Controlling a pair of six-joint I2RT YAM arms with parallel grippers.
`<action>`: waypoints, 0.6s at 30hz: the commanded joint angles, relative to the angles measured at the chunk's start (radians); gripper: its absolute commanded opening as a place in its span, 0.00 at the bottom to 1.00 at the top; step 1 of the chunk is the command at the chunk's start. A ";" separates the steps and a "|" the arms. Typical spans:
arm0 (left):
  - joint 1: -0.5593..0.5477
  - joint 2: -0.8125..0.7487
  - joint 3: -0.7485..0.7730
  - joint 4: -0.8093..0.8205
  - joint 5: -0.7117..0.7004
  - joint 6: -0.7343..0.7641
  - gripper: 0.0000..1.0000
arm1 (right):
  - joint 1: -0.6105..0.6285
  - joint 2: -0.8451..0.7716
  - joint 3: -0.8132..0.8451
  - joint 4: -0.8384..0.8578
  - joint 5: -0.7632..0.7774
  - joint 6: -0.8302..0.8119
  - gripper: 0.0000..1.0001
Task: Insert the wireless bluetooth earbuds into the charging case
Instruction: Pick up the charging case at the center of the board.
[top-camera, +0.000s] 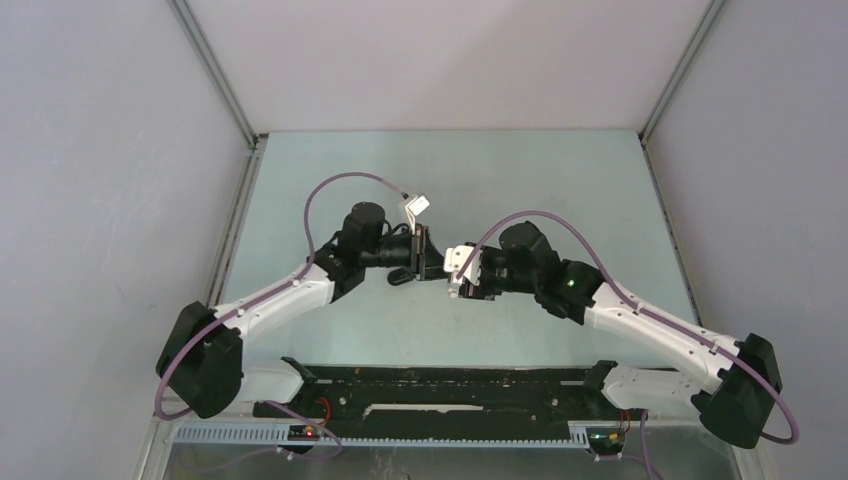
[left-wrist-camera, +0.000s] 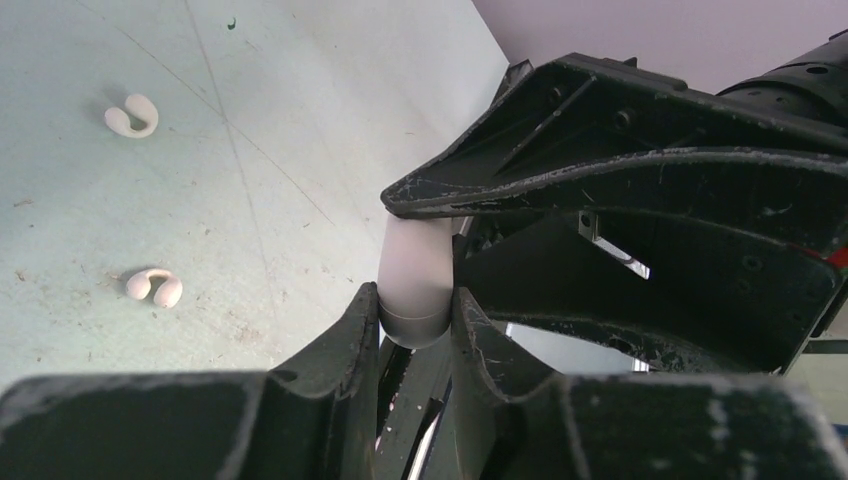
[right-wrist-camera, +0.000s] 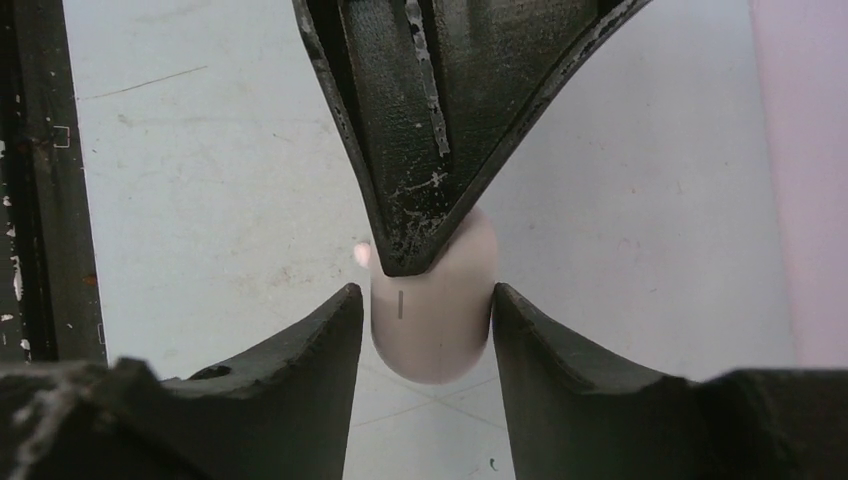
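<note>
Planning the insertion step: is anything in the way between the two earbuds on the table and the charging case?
Nothing lies on or beside the upper earbud or the lower earbud. The block is at the charging case: the left claw pinches it and the right claw is opening around it, covering its sides, and no open socket shows.

Mid-table: left gripper (left-wrist-camera: 415, 315) holds charging case and right gripper (right-wrist-camera: 428, 310) opens around it from opposite side. Two beige earbuds (left-wrist-camera: 118, 121) (left-wrist-camera: 168, 292) loose nearby. Far table (top-camera: 500, 170) open.
</note>
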 joint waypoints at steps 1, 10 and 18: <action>-0.006 -0.017 0.003 0.053 0.023 0.031 0.00 | -0.026 -0.020 0.006 0.021 -0.096 0.023 0.59; -0.054 -0.136 -0.010 -0.073 -0.064 0.298 0.00 | -0.383 -0.004 0.146 -0.253 -0.757 0.119 0.69; -0.134 -0.235 -0.030 -0.165 -0.110 0.499 0.00 | -0.410 0.070 0.186 -0.393 -0.900 0.043 0.56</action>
